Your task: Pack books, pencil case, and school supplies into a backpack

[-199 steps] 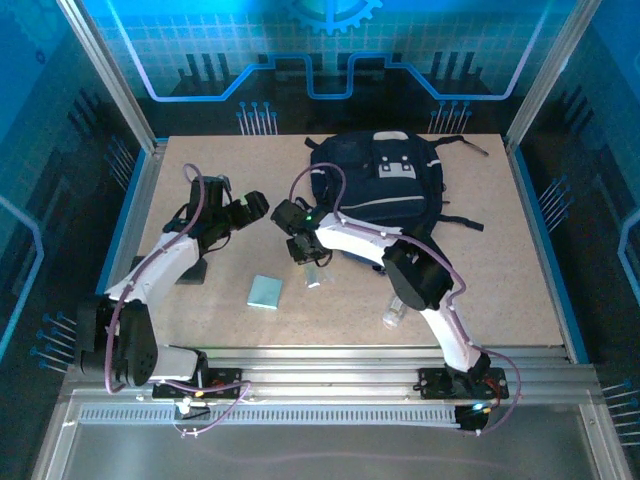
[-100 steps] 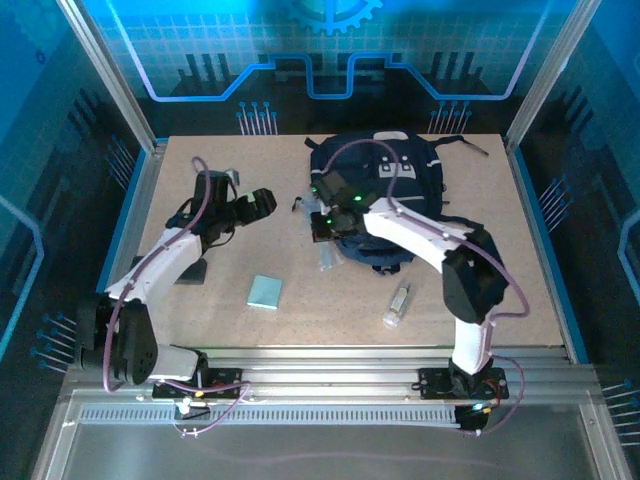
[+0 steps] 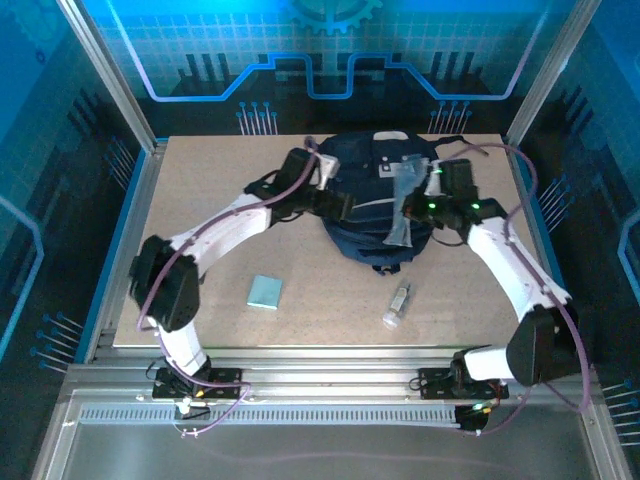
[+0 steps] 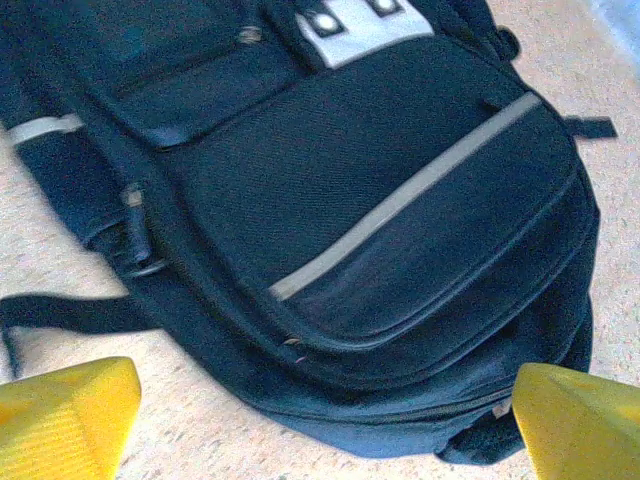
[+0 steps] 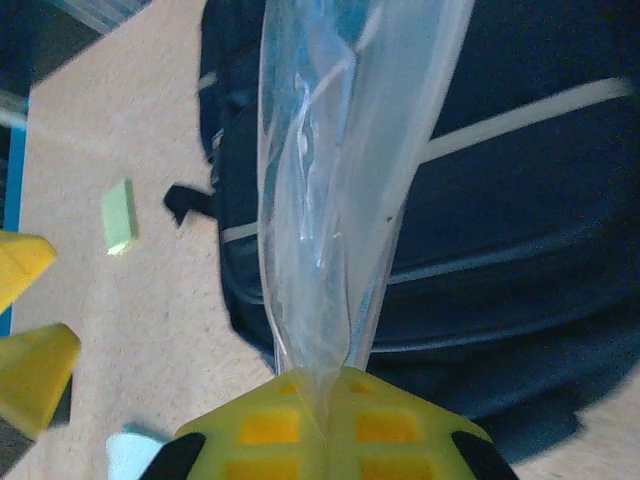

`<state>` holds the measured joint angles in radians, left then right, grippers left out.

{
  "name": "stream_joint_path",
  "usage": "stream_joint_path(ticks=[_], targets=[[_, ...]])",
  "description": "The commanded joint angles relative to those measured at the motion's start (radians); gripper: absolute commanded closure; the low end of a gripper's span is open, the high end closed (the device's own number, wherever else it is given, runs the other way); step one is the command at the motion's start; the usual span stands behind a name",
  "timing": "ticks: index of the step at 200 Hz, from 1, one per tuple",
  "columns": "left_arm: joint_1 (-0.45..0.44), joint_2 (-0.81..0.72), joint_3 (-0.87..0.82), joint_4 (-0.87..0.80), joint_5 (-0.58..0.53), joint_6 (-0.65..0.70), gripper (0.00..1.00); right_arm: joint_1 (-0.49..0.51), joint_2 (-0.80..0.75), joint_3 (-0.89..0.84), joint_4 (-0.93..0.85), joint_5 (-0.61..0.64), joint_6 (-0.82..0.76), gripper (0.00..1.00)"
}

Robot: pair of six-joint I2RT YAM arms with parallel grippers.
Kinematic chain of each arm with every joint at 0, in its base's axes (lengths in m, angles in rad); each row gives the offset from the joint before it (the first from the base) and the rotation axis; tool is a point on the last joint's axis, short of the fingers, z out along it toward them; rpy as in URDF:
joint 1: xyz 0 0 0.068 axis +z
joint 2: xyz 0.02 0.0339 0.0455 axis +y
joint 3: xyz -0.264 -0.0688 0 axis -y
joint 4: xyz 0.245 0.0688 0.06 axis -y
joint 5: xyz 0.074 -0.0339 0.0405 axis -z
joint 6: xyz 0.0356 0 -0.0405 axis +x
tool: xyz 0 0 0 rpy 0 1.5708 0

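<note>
R gripper (image 3: 410,212): fingers together, clamped on the middle part of the pencil case (image 3: 404,185); in the R wrist view I see the translucent pouch pinched between the yellow pads and running away from them across the backpack (image 3: 362,228); from above, the pouch lies lengthwise over the pack's front, far end near the white patch (image 3: 393,170); I cannot tell whether it rests on the fabric or hangs clear of it.

L gripper (image 4: 320,430): jaws wide apart, nothing between them; in the L wrist view I see both yellow fingertips (image 4: 62,418) at the bottom corners, w/ the pack's front panel and grey stripe (image 4: 400,205) ahead; from above, the L gripper sits at the pack's left side, approx. over its edge.

Backpack: flat on the table (image 3: 480,290), far-centre, front panel up; dark straps trail out on its right.

Supplies, as I read them:
- pale teal pad (image 3: 265,292): on the table, nearer the arm bases than the pack, left of centre; well apart from both grippers.
- clear-white tube (image 3: 398,305): on the table near the pack's near edge, not touching it.
- pale-green block (image 5: 118,215): on the table near the pack, beside a dark strap end; seen via R wrist cam.
</note>
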<state>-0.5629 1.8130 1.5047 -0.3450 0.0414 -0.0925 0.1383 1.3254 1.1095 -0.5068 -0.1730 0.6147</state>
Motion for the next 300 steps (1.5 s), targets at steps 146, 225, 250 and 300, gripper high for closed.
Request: stream_joint_path(ticks=[146, 225, 250, 300], targets=[[-0.155, 0.536, 0.533, -0.211, -0.157, 0.378, 0.15, -0.44, -0.198, -0.329, 0.053, -0.247, 0.014, 1.0], [-0.153, 0.506, 0.611, -0.193, -0.186, 0.334, 1.0, -0.443, -0.224, -0.316, 0.019, -0.229, -0.009, 1.0], [-0.147, 0.445, 0.615, -0.188, -0.161, 0.299, 1.0, -0.442, -0.224, -0.307, 0.025, -0.232, -0.003, 1.0], [-0.137, 0.424, 0.639, -0.203, -0.073, 0.31, 1.0, -0.443, -0.201, -0.319, 0.058, -0.294, 0.007, 1.0]])
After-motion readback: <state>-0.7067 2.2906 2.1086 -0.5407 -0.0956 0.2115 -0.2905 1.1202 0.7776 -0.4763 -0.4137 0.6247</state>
